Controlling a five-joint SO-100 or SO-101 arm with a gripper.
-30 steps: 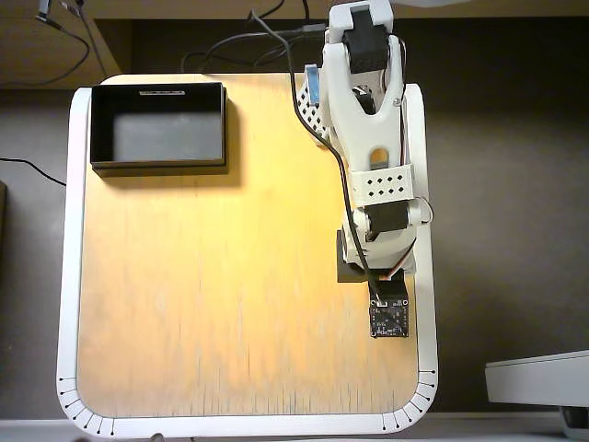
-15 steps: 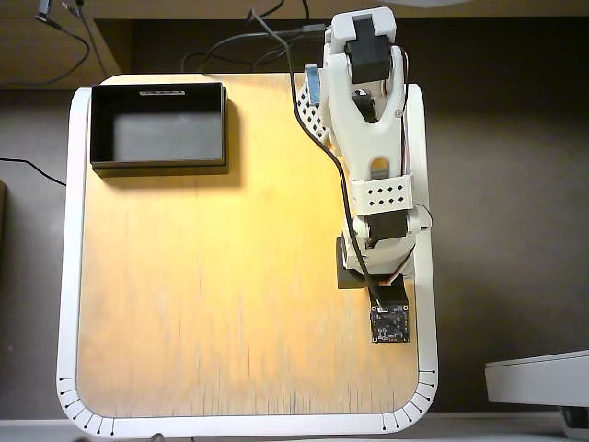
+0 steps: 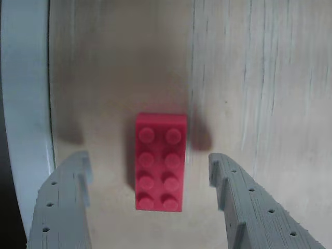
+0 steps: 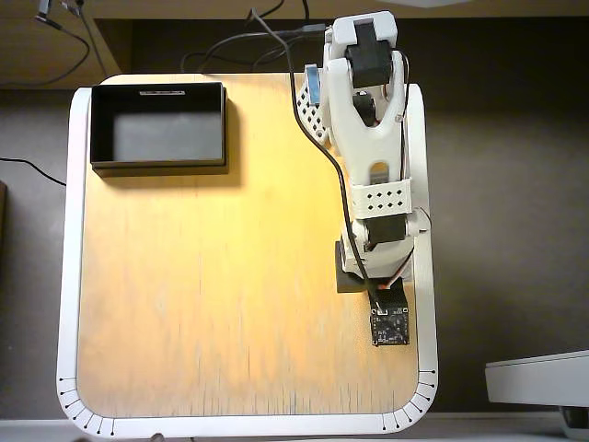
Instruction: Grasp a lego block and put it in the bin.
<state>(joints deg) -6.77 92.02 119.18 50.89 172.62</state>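
pale wooden table [image 4: 212,276], red lego block [image 3: 160,162] between fingers of wide-spread gripper [image 3: 150,179]

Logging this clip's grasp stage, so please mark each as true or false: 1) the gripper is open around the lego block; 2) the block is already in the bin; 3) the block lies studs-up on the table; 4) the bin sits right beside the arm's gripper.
1) True. In the wrist view the gripper has a finger on each side of the lego block, with gaps showing.
2) False. The bin is empty; the block rests on the table.
3) True. Its studs face up.
4) False. In the overhead view the bin is at the table's far-left corner, well apart from the gripper.
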